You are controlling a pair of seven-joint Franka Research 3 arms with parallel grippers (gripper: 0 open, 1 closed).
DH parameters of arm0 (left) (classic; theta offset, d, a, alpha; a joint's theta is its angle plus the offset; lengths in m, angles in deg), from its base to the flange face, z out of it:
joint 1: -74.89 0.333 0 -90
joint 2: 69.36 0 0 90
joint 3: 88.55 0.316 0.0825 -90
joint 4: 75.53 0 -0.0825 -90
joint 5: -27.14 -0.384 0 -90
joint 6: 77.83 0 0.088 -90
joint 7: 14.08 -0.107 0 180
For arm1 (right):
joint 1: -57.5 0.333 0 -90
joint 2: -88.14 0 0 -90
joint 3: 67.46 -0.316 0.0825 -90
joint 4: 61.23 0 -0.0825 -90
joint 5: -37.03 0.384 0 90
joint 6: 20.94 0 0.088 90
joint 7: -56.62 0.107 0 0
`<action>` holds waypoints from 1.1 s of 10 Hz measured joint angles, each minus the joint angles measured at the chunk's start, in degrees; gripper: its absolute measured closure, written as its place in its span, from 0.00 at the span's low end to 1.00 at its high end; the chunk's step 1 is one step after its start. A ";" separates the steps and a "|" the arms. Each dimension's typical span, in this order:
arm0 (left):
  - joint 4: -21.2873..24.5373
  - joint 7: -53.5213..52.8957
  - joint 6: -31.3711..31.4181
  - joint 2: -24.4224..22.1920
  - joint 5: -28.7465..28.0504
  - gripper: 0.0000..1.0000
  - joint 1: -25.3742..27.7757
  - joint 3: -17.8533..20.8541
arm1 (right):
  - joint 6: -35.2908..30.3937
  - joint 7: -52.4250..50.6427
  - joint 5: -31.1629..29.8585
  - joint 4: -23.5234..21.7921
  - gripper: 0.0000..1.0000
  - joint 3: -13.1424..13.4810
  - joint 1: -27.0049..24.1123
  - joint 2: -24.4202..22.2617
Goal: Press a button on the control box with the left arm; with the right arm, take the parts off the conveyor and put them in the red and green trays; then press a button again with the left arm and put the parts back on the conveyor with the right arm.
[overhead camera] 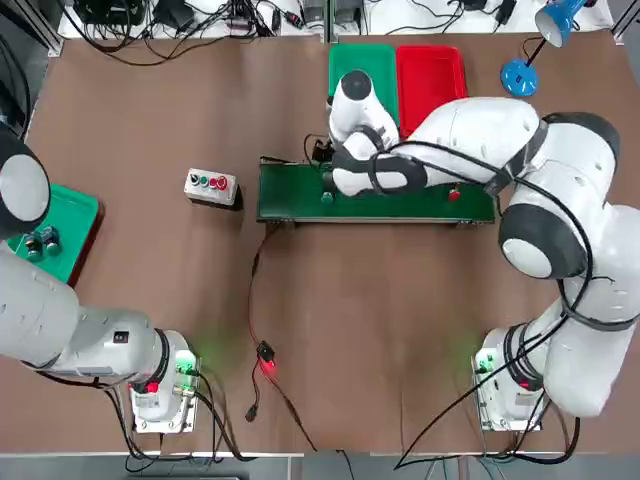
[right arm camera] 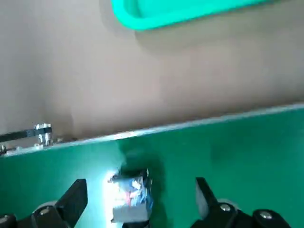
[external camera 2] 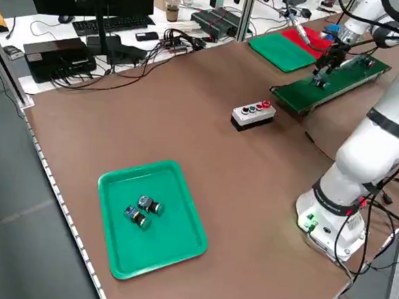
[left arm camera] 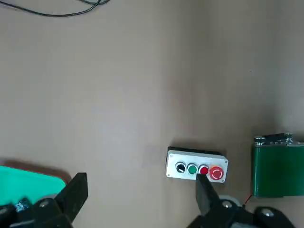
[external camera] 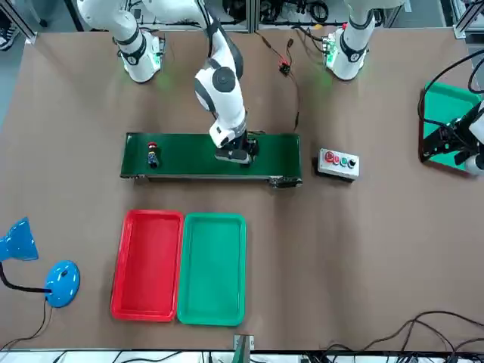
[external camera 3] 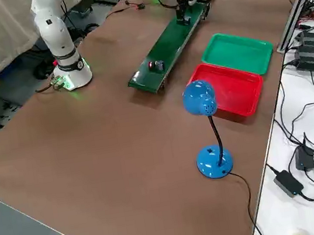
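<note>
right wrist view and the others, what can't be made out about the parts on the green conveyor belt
- Small part between the right pincer fingers: blurred in the right wrist view; hidden by the arm in the top view.
- Small red-capped part at the green conveyor belt end: too small in the front view to tell its shape.

**What I cannot make out**

From overhead, my own right arm (overhead camera: 480, 140) hides the conveyor's (overhead camera: 290, 195) middle. The part (right arm camera: 130, 197) between my right fingers is a blur, cut off below. My left gripper (left arm camera: 137, 202) is cropped too.
</note>
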 joint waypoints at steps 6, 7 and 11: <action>0.00 0.00 -0.01 0.03 0.00 0.00 -0.08 -0.09 | -16.20 -23.09 0.00 6.53 0.00 0.23 -15.37 -7.19; 0.00 0.00 -0.01 0.03 0.00 0.00 -0.08 -0.09 | -17.88 -26.28 0.00 7.13 0.00 0.29 -17.71 -8.96; 0.02 0.00 -0.04 0.04 0.00 0.00 -0.03 -0.06 | -19.98 -37.23 0.00 7.73 0.00 0.47 -30.13 -16.93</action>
